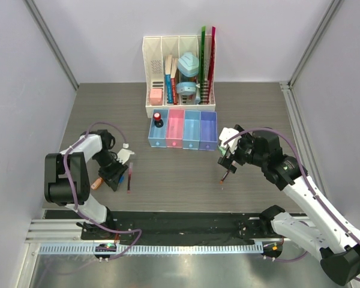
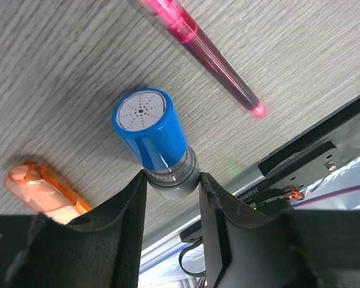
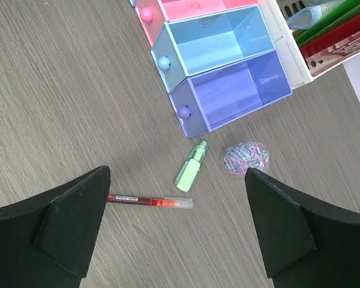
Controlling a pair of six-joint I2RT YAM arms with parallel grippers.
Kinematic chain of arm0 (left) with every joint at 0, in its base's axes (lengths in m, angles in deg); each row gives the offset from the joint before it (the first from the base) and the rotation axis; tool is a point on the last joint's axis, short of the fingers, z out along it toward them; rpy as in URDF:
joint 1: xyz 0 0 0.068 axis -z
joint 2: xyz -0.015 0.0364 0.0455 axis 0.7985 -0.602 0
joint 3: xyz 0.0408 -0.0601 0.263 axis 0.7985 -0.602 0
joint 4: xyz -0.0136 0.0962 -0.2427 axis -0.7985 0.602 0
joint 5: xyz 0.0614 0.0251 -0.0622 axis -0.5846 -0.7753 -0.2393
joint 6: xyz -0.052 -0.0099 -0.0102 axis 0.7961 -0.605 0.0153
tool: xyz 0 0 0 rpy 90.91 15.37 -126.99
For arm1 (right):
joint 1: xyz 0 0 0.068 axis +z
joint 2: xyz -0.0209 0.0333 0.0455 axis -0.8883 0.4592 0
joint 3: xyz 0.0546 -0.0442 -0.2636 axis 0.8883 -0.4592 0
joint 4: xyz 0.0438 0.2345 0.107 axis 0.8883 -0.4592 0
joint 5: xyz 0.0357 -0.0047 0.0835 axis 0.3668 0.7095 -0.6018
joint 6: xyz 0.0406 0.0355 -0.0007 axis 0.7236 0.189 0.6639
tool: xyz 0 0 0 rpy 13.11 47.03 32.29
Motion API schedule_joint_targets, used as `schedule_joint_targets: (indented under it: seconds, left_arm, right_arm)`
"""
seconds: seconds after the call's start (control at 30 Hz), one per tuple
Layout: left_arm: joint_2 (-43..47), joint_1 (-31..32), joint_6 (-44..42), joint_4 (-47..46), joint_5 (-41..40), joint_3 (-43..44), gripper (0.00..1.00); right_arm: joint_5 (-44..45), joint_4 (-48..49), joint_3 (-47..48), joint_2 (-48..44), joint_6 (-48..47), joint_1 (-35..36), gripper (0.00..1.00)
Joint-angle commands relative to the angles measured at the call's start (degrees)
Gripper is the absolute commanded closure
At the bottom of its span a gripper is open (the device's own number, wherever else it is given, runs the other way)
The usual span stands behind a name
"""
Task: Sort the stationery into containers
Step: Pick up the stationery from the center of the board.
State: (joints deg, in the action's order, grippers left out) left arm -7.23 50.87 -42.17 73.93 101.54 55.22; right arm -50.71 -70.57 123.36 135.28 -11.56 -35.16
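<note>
My left gripper (image 2: 173, 180) is shut on the grey base of a blue-capped cylinder (image 2: 151, 130), low over the table at the near left (image 1: 117, 174). An orange piece (image 2: 43, 191) and a dark-red pen (image 2: 204, 54) lie beside it. My right gripper (image 3: 176, 171) is open wide and empty, hovering above another dark-red pen (image 3: 150, 203), a green piece (image 3: 191, 166) and a clear lilac disc of paper clips (image 3: 245, 158). The bins stand in a row: blue (image 1: 158, 139), pink (image 1: 175, 139), light blue (image 1: 192, 139), purple (image 1: 208, 139). A red-capped cylinder (image 1: 158, 118) stands in the blue bin.
The white slotted rack (image 1: 179, 75) with rulers, books and teal items stands right behind the bins. The black strip and metal rail (image 1: 180, 228) run along the near edge. In the top view the right arm (image 1: 270, 156) hides the disc and part of the green piece.
</note>
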Motion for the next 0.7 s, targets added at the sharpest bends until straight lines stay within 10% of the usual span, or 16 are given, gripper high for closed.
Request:
schedule_joint_targets:
  seconds: [0.0,0.3,0.67]
  left_arm:
    - [-1.20,0.88,0.30,-1.37,-0.05,-0.11,0.65]
    - [3.26,1.23,1.62,-3.31,1.78,1.82,1.00]
    - [15.93,9.64,5.39,-5.24,6.89,14.13,1.00]
  right_arm:
    - [-0.91,0.43,1.19,-0.19,0.63,-0.44,0.00]
    - [-3.72,0.96,1.36,1.30,2.12,-0.44,0.00]
    - [-19.71,0.96,12.08,11.92,13.19,-1.14,0.00]
